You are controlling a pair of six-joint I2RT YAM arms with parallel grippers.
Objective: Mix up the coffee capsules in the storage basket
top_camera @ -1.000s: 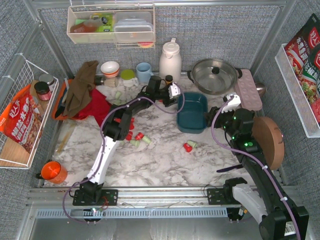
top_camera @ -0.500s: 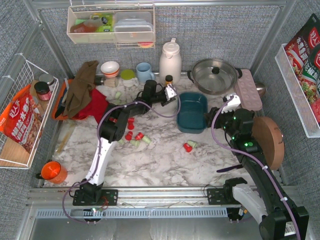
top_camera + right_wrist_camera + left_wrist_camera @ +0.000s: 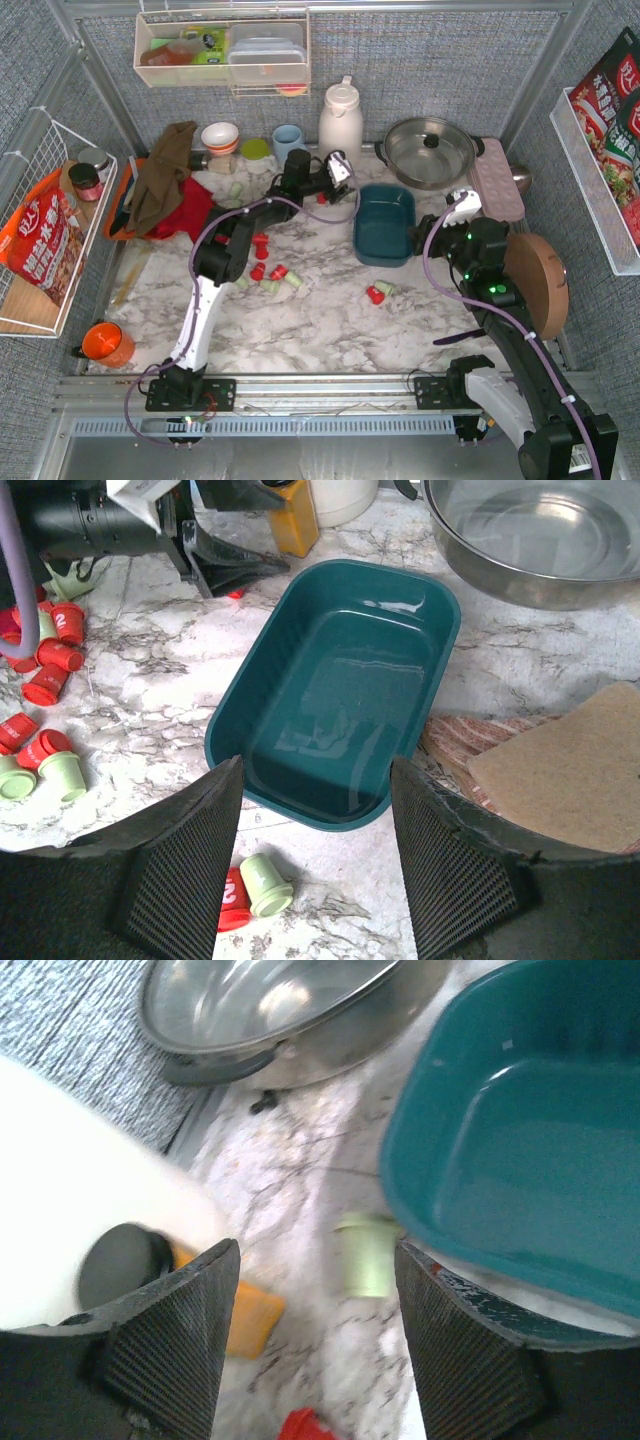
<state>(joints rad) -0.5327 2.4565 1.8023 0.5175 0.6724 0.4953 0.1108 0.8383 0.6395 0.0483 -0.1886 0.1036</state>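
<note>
The storage basket [image 3: 385,225], dark teal, stands on the marble top, and the right wrist view shows the storage basket [image 3: 340,690] with no capsules in it. Red and mint coffee capsules [image 3: 268,272] lie scattered left of it, and a pair [image 3: 378,292] lies in front. My left gripper [image 3: 345,183] is open by the basket's far left corner. One mint capsule [image 3: 365,1253] lies ahead of its empty fingers [image 3: 170,1340], beside the basket wall [image 3: 520,1150]. My right gripper [image 3: 315,880] hangs open by the right rim, behind and right of a mint capsule [image 3: 265,883] and a red one [image 3: 232,898].
A steel pot [image 3: 430,150] and a white kettle [image 3: 340,120] stand behind the basket, with a black-capped orange bottle [image 3: 245,1310] near my left fingers. Cups, a bowl and a red cloth [image 3: 190,210] crowd the back left. A round board [image 3: 535,285] lies at the right.
My left gripper has risen near the basket's left rim. The right arm has not moved.
</note>
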